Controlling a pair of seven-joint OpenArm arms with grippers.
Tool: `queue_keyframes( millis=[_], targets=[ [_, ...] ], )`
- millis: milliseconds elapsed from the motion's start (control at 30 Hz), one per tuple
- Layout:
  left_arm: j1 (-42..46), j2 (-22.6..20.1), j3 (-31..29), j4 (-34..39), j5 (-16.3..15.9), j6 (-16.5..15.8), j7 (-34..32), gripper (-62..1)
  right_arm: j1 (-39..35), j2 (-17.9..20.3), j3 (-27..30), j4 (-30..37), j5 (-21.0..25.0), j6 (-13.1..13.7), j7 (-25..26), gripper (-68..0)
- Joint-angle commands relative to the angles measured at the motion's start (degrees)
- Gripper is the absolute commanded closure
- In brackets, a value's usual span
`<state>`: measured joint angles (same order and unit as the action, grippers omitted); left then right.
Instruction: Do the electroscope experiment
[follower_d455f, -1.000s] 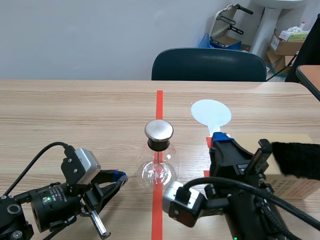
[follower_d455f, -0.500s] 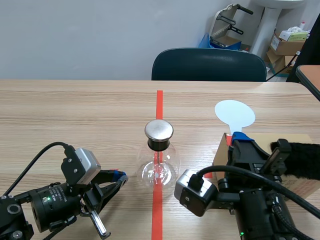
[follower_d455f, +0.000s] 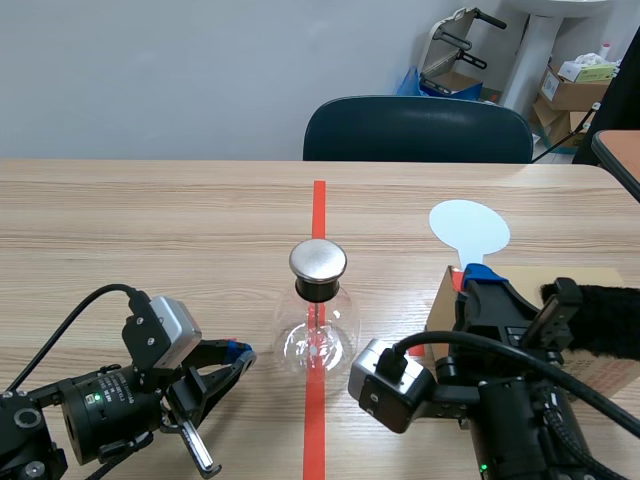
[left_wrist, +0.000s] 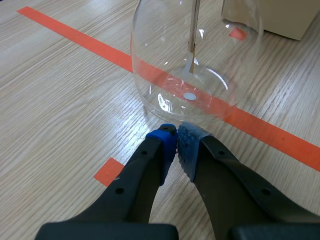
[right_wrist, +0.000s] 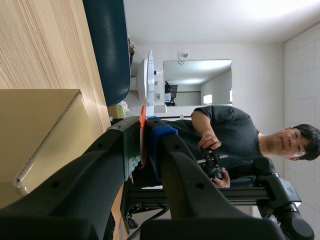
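On the orange-red tape line (follower_d455f: 318, 200), clear glass flask electroscope with metal cap (follower_d455f: 318, 318), left gripper (left_wrist: 176, 142) pinched empty just beside its base, right gripper (follower_d455f: 470, 278) clamped on pale blue round paddle (follower_d455f: 469, 228), beside brown cardboard box (follower_d455f: 585, 275).

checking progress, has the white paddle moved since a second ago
Yes. The white paddle in the right gripper shifted right, away from the flask, then held still.
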<state>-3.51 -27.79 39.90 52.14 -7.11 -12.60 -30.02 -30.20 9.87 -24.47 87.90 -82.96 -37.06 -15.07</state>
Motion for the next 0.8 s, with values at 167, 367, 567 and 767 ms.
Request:
queue_keyframes(
  millis=[167, 367, 567, 767],
  targets=[
    [-0.2, 0.3, 0.0, 0.9, -0.5, -0.2, -0.6, -5.5, 0.6, 0.1, 0.4, 0.9, 0.0, -0.6, -0.1, -1.8],
    [-0.2, 0.3, 0.0, 0.9, -0.5, -0.2, -0.6, -5.5, 0.6, 0.1, 0.4, 0.9, 0.0, -0.6, -0.1, -1.8],
    [-0.2, 0.3, 0.0, 0.9, -0.5, -0.2, -1.6, -5.5, 0.6, 0.1, 0.4, 0.9, 0.0, -0.6, -0.1, -1.8],
    [-0.2, 0.3, 0.0, 0.9, -0.5, -0.2, -1.7, -5.5, 0.6, 0.1, 0.4, 0.9, 0.0, -0.6, -0.1, -1.8]
  ],
)
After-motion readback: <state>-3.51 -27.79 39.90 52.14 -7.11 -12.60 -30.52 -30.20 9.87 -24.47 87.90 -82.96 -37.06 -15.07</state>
